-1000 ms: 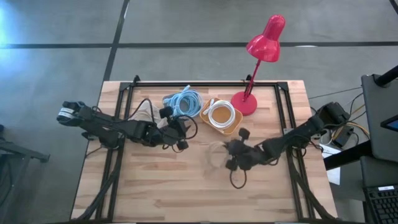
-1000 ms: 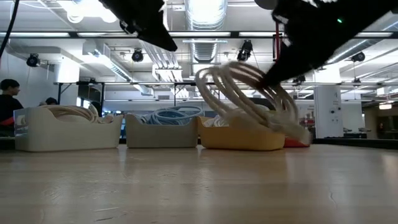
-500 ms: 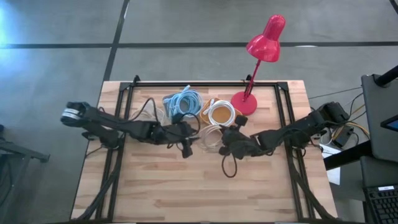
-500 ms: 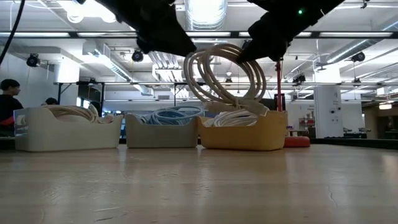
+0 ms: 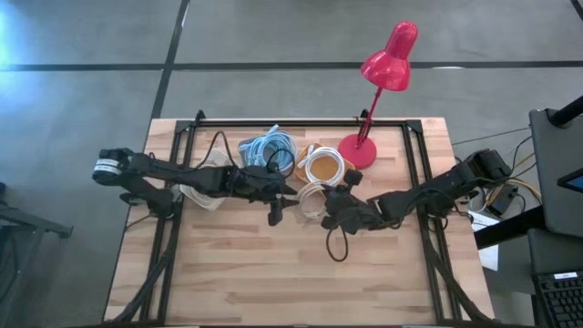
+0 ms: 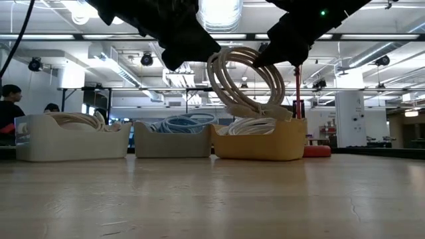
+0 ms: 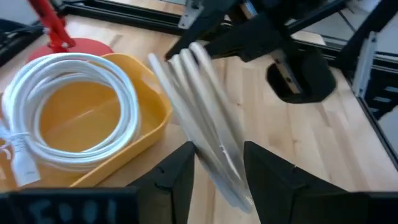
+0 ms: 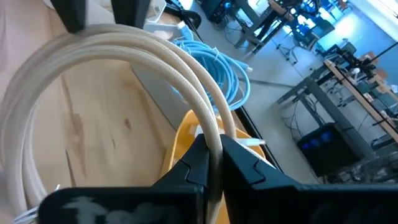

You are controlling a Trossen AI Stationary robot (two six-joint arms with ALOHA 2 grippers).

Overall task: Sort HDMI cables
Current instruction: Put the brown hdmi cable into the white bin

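Observation:
A tan HDMI cable coil point(image 6: 246, 79) hangs upright in the air between my two grippers, in front of the yellow bin point(image 6: 259, 143). My right gripper point(image 8: 214, 163) is shut on it. My left gripper point(image 7: 217, 177) is open, with one finger on each side of the coil's strands point(image 7: 208, 134); I see no touch. On the far side of the table, white coils lie in the yellow bin point(image 5: 323, 167), light blue coils point(image 5: 269, 150) in a grey bin, and tan coils point(image 6: 70, 119) in a cream bin. My right gripper pinches the tan coil's bundled strands at its upper arc point(image 8: 211, 127) between both fingers, which lie across the strands. It comes slanting down from the table's right side. The coil hangs upright below the fingers, lifted clear of the table.
A red desk lamp point(image 5: 375, 87) stands at the far right, its base point(image 5: 357, 150) beside the yellow bin. The three bins sit in a row along the far side. Bare wood point(image 5: 273, 273) fills the near half of the table. People sit in the room beyond point(image 6: 10, 106).
My right gripper carried the tan coil up and toward the far left, near the yellow bin, and the coil swung from a tilt to upright. My left gripper moved right toward the coil until its open fingers stood on either side of the strands.

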